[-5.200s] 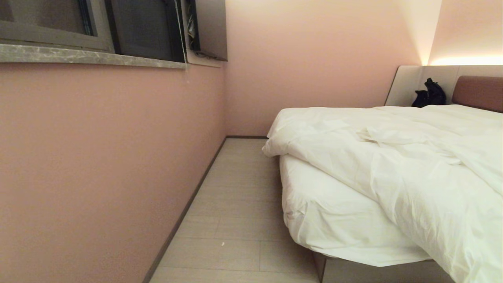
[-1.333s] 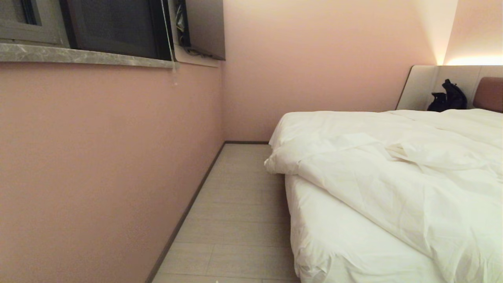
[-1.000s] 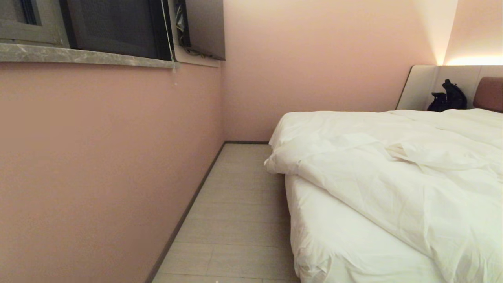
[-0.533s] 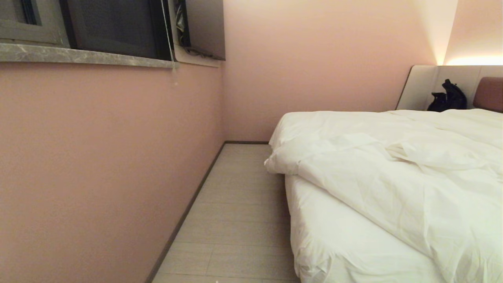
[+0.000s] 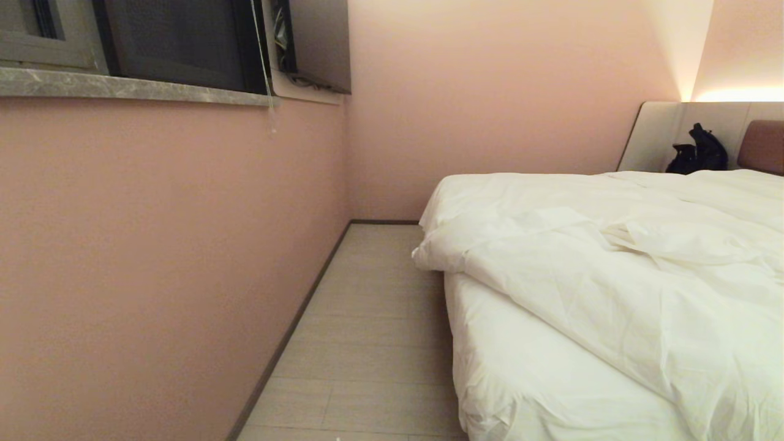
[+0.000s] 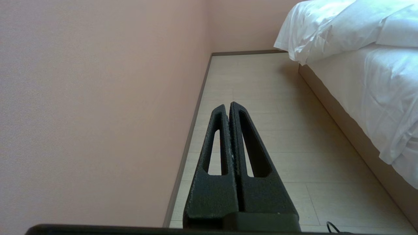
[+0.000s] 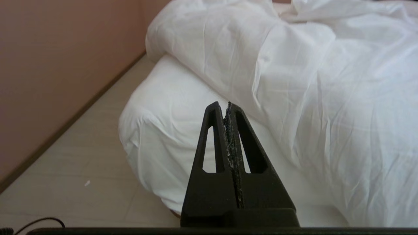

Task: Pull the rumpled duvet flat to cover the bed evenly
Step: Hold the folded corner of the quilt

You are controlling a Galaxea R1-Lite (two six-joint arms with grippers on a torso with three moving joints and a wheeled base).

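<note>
- The duvet (image 5: 618, 269): one, white and puffy, lying rumpled on the bed (image 5: 520, 380). We find it drawn back on a slant, so that the near corner of the mattress, under its white sheet, lies bare. One bunched corner overhangs the bed's side above the floor (image 5: 367, 343).
- The bed: white-sheeted mattress on a pale base, set along the right of the head view, with a strip of floor between it and the pink wall (image 5: 159, 263).
- Headboard (image 5: 762, 147): brown pad, set in pale grey panels at the far end.
- Dark bundle (image 5: 698, 150): one, black, resting against the grey panel; we cannot tell what it is.
- Window (image 5: 177, 43): dark, above a grey stone sill.
- Left gripper (image 6: 230, 106): fingers pressed together, holding nothing, pointing along the floor beside the bed.
- Right gripper (image 7: 226, 106): fingers likewise closed and empty, pointing at the bare mattress corner, just short of the duvet's edge.
</note>
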